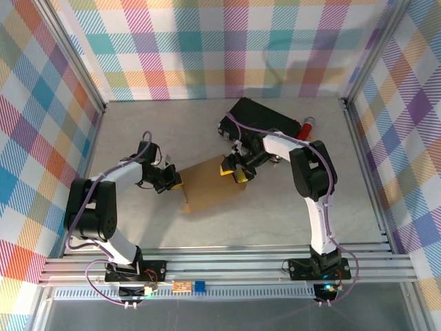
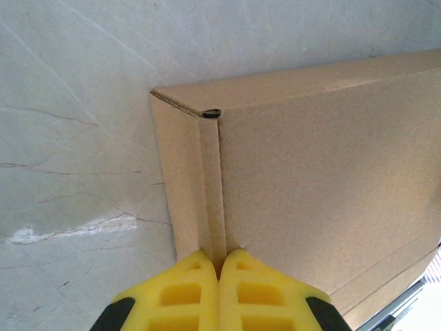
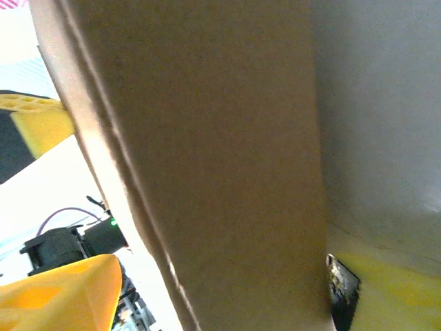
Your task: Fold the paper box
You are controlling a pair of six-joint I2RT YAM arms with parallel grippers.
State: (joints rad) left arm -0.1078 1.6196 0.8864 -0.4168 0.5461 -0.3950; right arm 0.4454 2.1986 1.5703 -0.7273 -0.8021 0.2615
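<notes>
The grey table (image 1: pixel 289 207) carries everything; the paper box (image 1: pixel 210 187) lies flat near its middle, a little toward the left edge, with both arms reaching in from the near edge to meet it from opposite sides, most likely so that one steadies it while the other works a panel; the black case (image 1: pixel 265 117) sits just beyond the box toward the far edge, close to the right gripper, with a small red object (image 1: pixel 308 128) just beside it.

The right gripper (image 1: pixel 234 169) is at the box's far right corner; its jaws are spread and straddle a cardboard panel, one yellow finger (image 3: pixel 55 296) standing clear of the sheet, the other (image 3: pixel 393 276) close against it, which looks like positioning for a fold, not a grip.

The left gripper (image 1: pixel 176 183) is at the box's left edge; its fingers (image 2: pixel 182 293) are pressed together, tips set at the crease of the side wall, probably to hold that fold flat; whether any cardboard sits between them cannot be told.
</notes>
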